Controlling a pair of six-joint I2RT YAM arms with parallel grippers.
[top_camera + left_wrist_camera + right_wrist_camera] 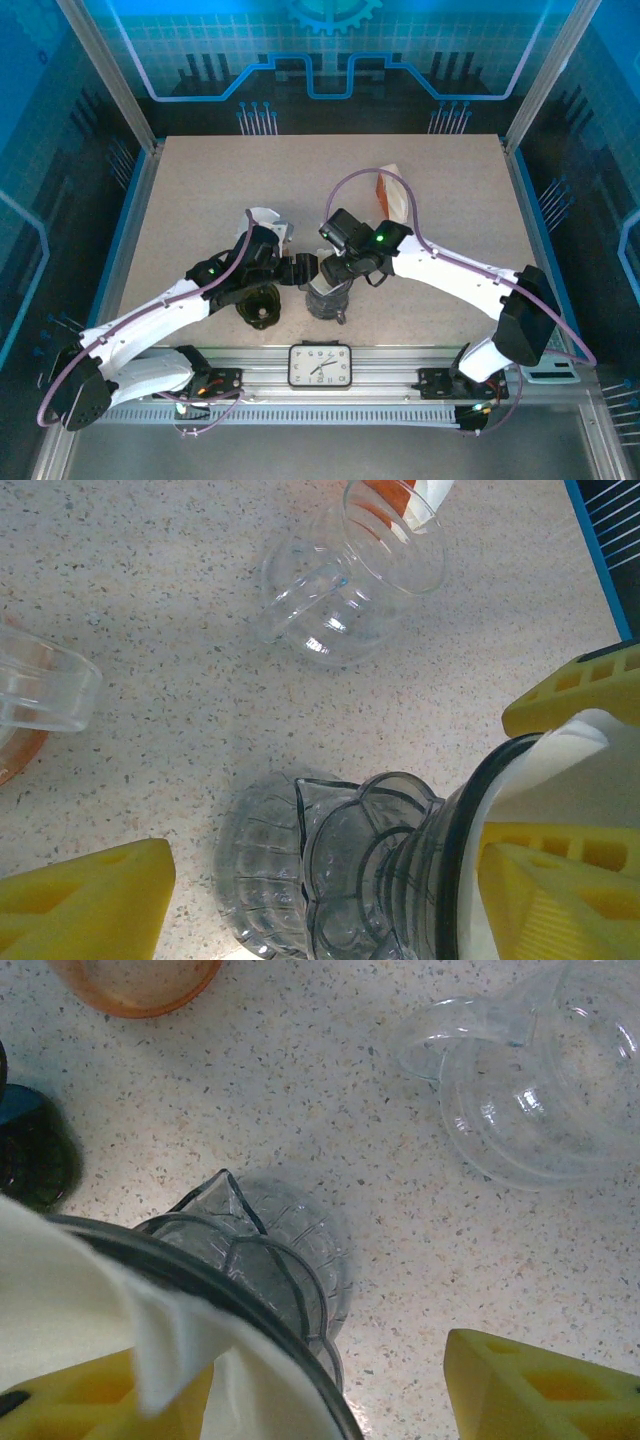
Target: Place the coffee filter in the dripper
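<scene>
1. Left wrist: left gripper fingers stand wide, 1 against the coffee filter.
2. Right gripper fingers spread across the dripper rim.
3. Filter sits inside the dripper, atop a glass carafe.

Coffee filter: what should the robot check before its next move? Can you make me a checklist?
1. Coffee filter inside the dripper rim: ok.
2. Filter seated evenly all round: cannot tell; paper pokes past the rim.
3. Left claw open: ok.
4. Right claw open: ok.
5. Right claw free of the filter: not ok; paper drapes over one finger.
6. Spare glass jug apart from both claws: ok.
</scene>
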